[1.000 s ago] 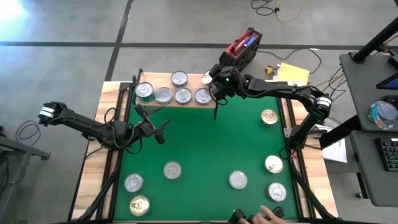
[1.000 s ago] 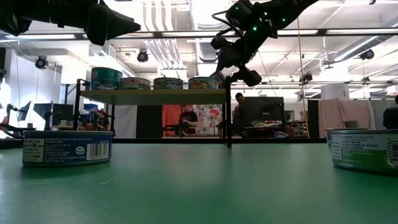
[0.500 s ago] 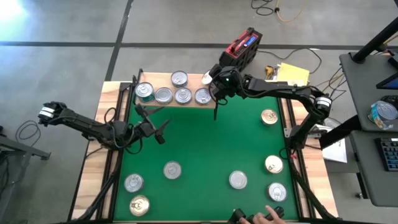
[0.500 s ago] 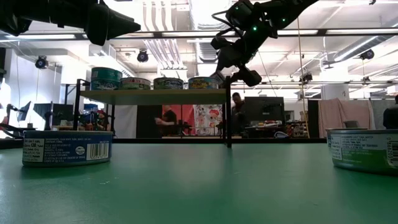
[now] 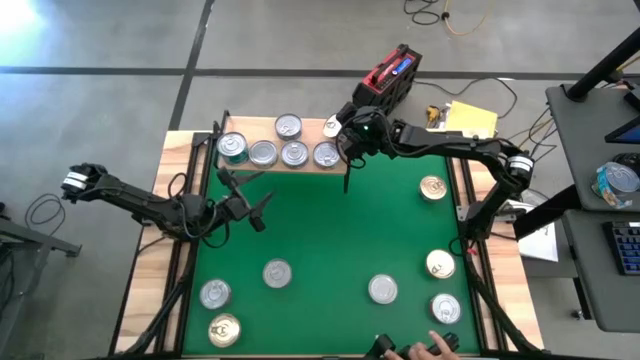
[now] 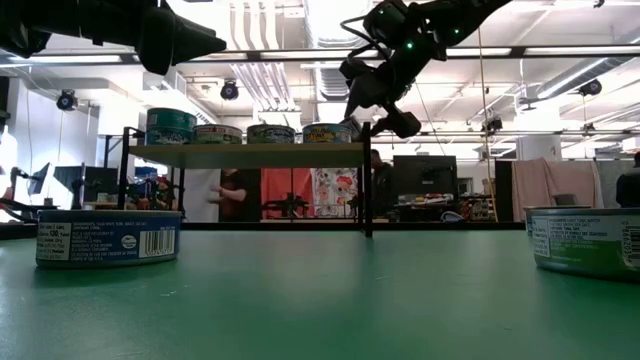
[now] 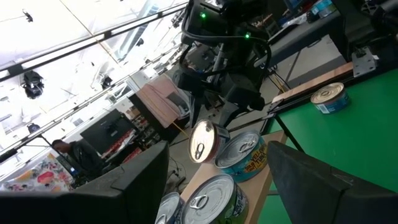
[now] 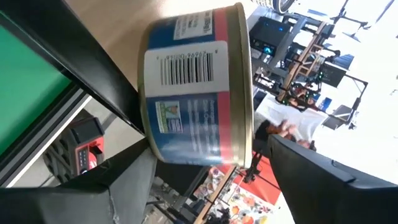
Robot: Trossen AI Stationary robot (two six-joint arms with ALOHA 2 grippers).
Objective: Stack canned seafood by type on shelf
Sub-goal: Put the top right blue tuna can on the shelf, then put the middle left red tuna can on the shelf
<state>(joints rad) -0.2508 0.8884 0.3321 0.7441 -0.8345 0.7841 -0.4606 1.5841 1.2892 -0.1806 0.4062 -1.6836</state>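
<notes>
Over the left half of the green mat (image 5: 330,230), the left gripper (image 5: 258,208) hovered with its fingers spread and nothing between them, unchanged from a second before. Three loose tins (image 5: 277,272) lay on the mat below it, none of them shifted. At the mat's far edge stood the shelf (image 5: 310,129), carrying a row of four tins (image 5: 263,153) with a fifth tin (image 5: 288,126) behind them, as earlier. At the shelf's right end the right gripper (image 5: 343,135) kept its place around a tilted tin (image 5: 332,125); whether it clasped that tin or had let it go could not be told. Four more tins (image 5: 433,187) lay unmoved on the right side of the mat, and a person's hand (image 5: 432,345) at the near edge had shifted slightly. The low view showed a person (image 6: 228,195) in the room behind, who had walked leftward beneath the shelf since the earlier frames. Only the left wrist view showed the tilted tin standing on its edge, gold lid facing out, beside the row's last tin. Only the right wrist view showed its blue and red label with a barcode.
</notes>
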